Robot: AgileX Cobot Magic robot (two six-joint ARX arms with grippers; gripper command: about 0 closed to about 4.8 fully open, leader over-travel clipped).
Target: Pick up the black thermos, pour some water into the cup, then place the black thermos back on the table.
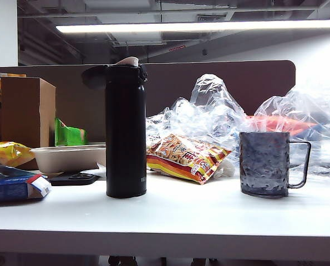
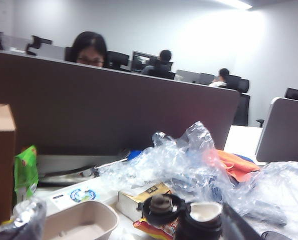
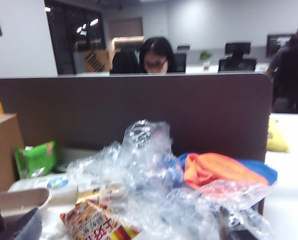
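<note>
The black thermos (image 1: 126,130) stands upright on the white table (image 1: 170,221), left of centre, its flip lid open and pale spout showing. The grey-blue dimpled cup (image 1: 264,164) stands to its right, handle pointing right, well apart from it. Neither gripper shows in the exterior view. In the left wrist view, my left gripper (image 2: 130,222) is open, its fingers (image 2: 239,227) at the frame's lower corners, with the thermos top (image 2: 196,222) a little way ahead. My right gripper (image 3: 128,225) is also open and holds nothing; its dark fingers (image 3: 21,226) frame a snack bag.
A striped snack bag (image 1: 184,158) lies between thermos and cup. Crumpled clear plastic (image 1: 220,113) and orange cloth (image 3: 214,170) pile up behind. A beige tray (image 1: 67,158), cardboard box (image 1: 26,111) and blue box (image 1: 12,185) sit left. A brown partition (image 1: 237,77) closes the back.
</note>
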